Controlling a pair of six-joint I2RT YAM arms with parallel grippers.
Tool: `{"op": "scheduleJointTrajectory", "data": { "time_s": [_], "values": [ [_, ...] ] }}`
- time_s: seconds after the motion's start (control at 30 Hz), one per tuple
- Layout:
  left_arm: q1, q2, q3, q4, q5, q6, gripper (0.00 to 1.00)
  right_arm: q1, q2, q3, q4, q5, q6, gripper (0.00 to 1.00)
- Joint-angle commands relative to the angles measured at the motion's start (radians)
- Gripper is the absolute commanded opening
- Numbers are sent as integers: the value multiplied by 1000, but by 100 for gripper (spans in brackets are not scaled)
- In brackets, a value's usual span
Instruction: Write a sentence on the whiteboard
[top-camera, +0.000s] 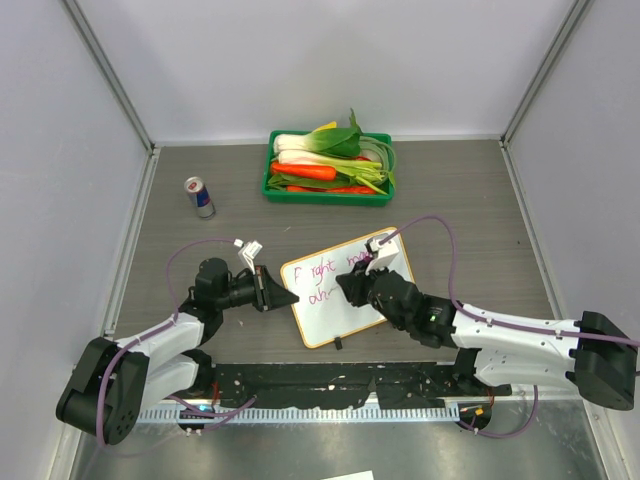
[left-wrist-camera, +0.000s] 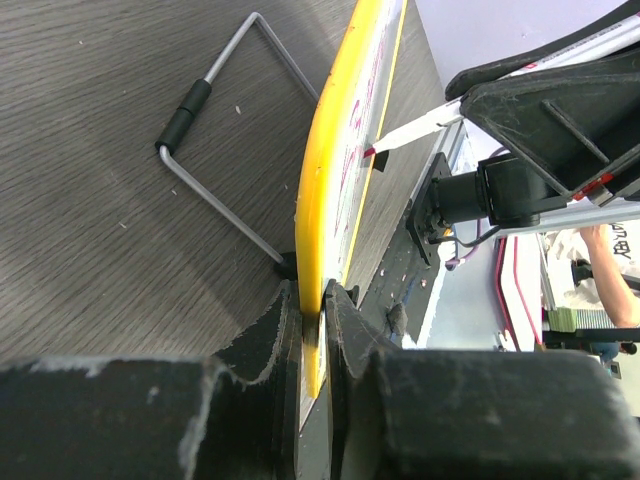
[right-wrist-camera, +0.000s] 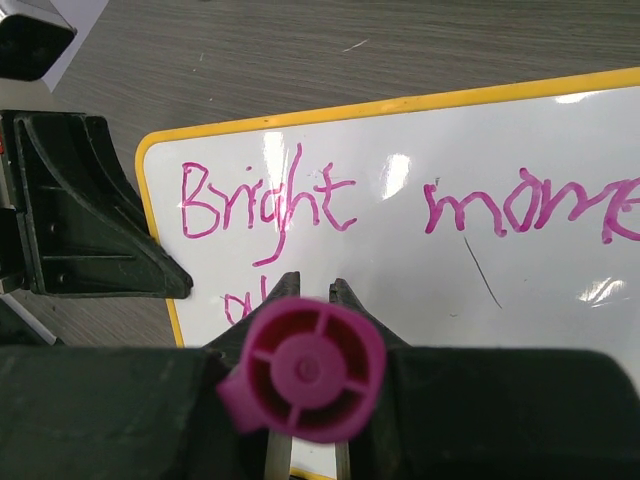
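Note:
The whiteboard (top-camera: 335, 300) stands at a slant on the table between the arms, white with a yellow-orange rim. My left gripper (top-camera: 285, 297) is shut on its left edge; the left wrist view shows the yellow rim (left-wrist-camera: 318, 200) pinched edge-on between the jaws (left-wrist-camera: 313, 305). The sentence (right-wrist-camera: 300, 200) reads "Bright mome" in magenta, with a second line started as "ah" just left of my fingers. My right gripper (top-camera: 352, 285) is shut on a magenta marker (right-wrist-camera: 305, 368) held point-down on the board; its round cap end hides the tip.
A green tray (top-camera: 328, 190) of vegetables stands at the back centre. A drink can (top-camera: 199, 196) stands at the back left. The board's wire stand (left-wrist-camera: 215, 150) lies on the wood table behind it. Grey walls enclose the table.

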Motion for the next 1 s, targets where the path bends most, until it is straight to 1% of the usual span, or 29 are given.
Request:
{"op": "scheduleJointTrajectory", "data": {
  "time_s": [0.0,0.1,0.37,0.6,0.97],
  "values": [
    [1,-1,5,2,-15,36,0,-7,8,36,-46,108,0,1],
    [1,-1,5,2,-14,36,0,-8,3,44,-51,121,5,1],
    [1,-2,5,2,-12,36,0,-8,29,47,-11,26,-15,1],
    [1,-2,5,2,-14,36,0,-8,43,29,-3,-26,-8,1],
    [1,-1,6,4,-12,36,0,-8,21,1,-65,-54,-5,1]
  ]
}}
